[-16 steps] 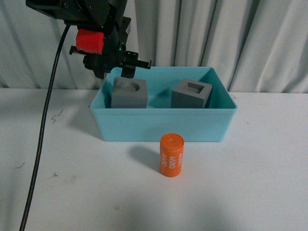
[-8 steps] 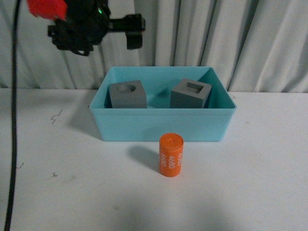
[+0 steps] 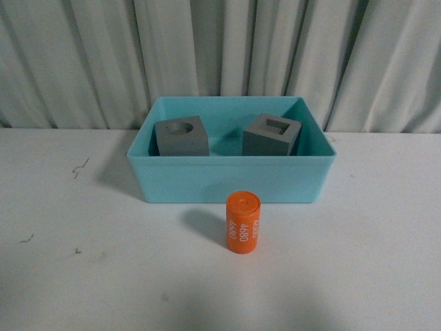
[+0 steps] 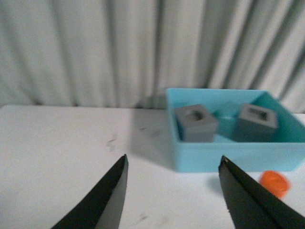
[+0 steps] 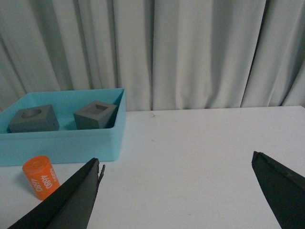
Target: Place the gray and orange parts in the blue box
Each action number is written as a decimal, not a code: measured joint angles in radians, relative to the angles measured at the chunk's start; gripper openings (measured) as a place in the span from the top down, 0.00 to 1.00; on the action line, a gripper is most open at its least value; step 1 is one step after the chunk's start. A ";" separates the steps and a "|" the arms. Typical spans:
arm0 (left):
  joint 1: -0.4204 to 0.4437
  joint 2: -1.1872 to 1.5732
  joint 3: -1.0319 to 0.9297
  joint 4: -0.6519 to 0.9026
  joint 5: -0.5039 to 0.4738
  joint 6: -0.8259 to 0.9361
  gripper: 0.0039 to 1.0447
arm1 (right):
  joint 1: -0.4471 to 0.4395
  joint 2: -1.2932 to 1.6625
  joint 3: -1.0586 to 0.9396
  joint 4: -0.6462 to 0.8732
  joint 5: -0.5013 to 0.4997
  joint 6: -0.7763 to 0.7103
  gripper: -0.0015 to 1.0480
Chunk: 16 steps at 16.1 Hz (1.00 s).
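Left gripper [image 4: 174,158]: two black fingers [image 4: 107,200], flat and smooth, each narrowing to a point.
Right gripper [image 5: 176,157]: black wedge-shaped fingers [image 5: 71,200], matte, one with a small step near its tip.

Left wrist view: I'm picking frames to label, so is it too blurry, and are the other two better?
Left wrist view: blurred throughout, the orange cylinder a smear, print unreadable. Front view: sharp, 4680 legible, soft shadow on the table left of the cylinder. Right wrist view: sharp, print legible, no glare.
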 joint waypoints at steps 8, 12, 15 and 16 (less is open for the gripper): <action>0.251 -0.394 -0.184 -0.113 0.197 0.047 0.99 | 0.000 0.000 0.000 0.000 -0.002 0.000 0.06; 0.240 -0.460 -0.208 -0.145 0.215 0.048 0.99 | 0.000 0.000 0.000 0.000 -0.002 0.000 0.06; 0.241 -0.628 -0.204 -0.309 0.216 0.048 0.99 | 0.000 0.000 0.000 0.000 -0.002 0.000 0.06; 0.242 -0.628 -0.208 -0.329 0.216 0.048 0.99 | 0.000 0.000 0.000 0.001 -0.002 0.000 0.06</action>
